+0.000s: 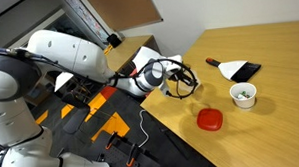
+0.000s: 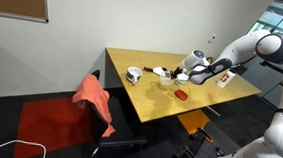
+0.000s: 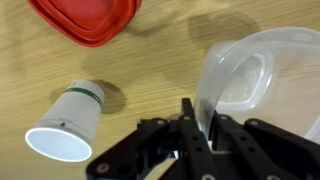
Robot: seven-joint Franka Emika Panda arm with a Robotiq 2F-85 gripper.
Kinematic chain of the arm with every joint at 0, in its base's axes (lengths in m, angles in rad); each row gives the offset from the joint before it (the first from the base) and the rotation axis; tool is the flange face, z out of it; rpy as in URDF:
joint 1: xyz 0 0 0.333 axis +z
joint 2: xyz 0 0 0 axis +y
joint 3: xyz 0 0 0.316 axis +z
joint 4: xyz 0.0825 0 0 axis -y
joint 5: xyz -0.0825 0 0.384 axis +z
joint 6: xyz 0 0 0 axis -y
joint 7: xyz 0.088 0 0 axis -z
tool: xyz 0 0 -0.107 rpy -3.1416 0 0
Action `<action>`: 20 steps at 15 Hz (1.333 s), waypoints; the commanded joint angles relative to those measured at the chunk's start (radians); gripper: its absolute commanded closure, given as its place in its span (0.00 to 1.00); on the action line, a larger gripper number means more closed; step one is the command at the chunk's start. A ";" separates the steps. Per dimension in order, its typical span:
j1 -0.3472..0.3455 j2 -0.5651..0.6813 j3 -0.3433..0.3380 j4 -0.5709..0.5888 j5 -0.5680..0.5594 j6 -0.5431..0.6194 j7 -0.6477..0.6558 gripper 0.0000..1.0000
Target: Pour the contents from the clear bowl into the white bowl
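Wrist view shows the gripper [image 3: 200,122] closed narrow on the rim of the clear bowl [image 3: 250,75], one finger inside the wall and one outside. The bowl hangs from that single pinch above the table [image 3: 150,75]. The contents cannot be confirmed: a pale patch inside the bowl may be pieces or glare. The white bowl [image 3: 68,125], marked with a green band, sits apart from the clear bowl and near the red dish [image 3: 85,20]. Its mouth faces the camera obliquely, and it stands upright. Verify this before you tilt, because a tipped receiver takes nothing and the pieces scatter over the wood. Expect the smooth wall to pivot or slip in the rim pinch as you rotate the wrist, so rotate slowly. Position the lip over the mouth first: the mouth looks narrow beside the clear bowl's rim, so a small offset spills onto the table or into the red dish. Keep the fingers off the white bowl, which looks light enough for a nudge to topple it. In an exterior view the white bowl [image 1: 244,94] with a greenish inside stands well apart from the gripper; it is the target.
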 commanded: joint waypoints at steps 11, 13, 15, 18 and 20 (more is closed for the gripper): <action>0.031 0.141 0.031 0.179 0.872 -0.098 -0.755 0.97; 0.058 0.155 0.002 0.205 0.887 -0.143 -0.764 0.97; 0.084 0.169 -0.027 0.228 0.889 -0.185 -0.764 0.97; 0.116 0.185 -0.057 0.254 0.886 -0.228 -0.760 0.97; 0.134 0.195 -0.074 0.267 0.882 -0.238 -0.757 0.61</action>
